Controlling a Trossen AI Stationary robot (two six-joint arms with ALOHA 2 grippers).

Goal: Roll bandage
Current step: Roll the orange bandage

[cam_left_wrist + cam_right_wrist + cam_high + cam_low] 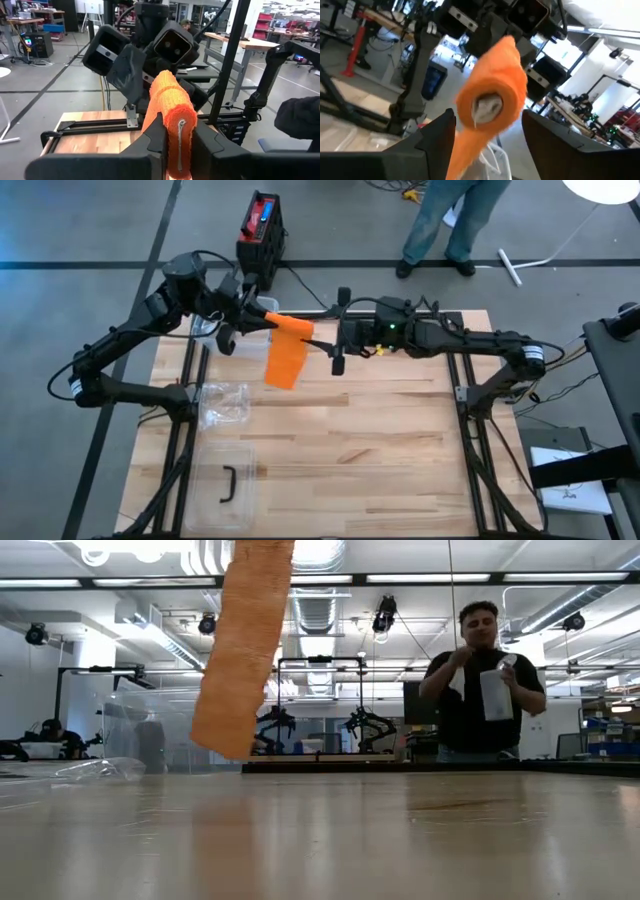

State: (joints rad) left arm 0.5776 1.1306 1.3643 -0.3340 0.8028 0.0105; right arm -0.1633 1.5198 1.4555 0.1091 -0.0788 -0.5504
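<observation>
An orange bandage roll (288, 325) is held high over the far middle of the table, with a loose strip (283, 365) hanging down from it. In the low view the strip (243, 650) hangs free, its lower end (222, 743) clear of the tabletop. My left gripper (262, 312) is shut on the roll (172, 100). My right gripper (330, 332) is open, facing the roll's other end (490, 105). Its two fingers (437, 131) stand on either side of that end, apart from it. My left gripper pinches the roll's near end (179, 135) between its two fingers (150, 142). The fingers come level from the table's left and lie along the roll. The roll sticks out past the fingertips, lifted clear, with the strip hanging slack below it.
A crumpled clear plastic bag (225, 405) lies left of centre. A clear lid with a black handle (228, 482) sits near the front left. A clear tub (205, 327) stands under the left arm. A person (480, 680) stands beyond the far edge.
</observation>
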